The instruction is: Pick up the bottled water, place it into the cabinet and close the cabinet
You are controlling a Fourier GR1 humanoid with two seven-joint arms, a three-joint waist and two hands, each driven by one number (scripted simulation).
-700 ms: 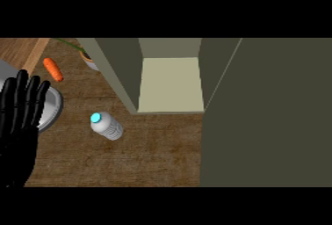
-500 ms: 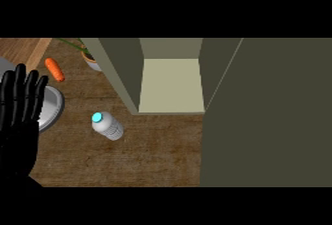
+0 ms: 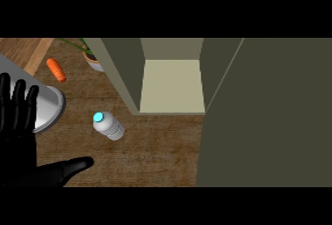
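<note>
Since a moment ago the left robot hand (image 3: 16, 149) has spread its thumb (image 3: 70, 168) out to the right over the counter (image 3: 156, 149), while the bottled water (image 3: 109, 126) has stayed where it was. That bottle rests on the wooden counter, its blue cap (image 3: 99, 117) toward the upper left, untouched by anything. It sits just in front of and left of the cabinet (image 3: 123, 74), whose pale inside is exposed, with the cabinet door (image 3: 266, 114) swung open and filling the view's right side. Left of the bottle lies a grey round dish (image 3: 50, 107), partly hidden by the robot hand's straight, released fingers (image 3: 31, 103), which hold nothing. Farther back lie a carrot (image 3: 56, 69) and a potted plant (image 3: 94, 61) beside the cabinet's left wall
</note>
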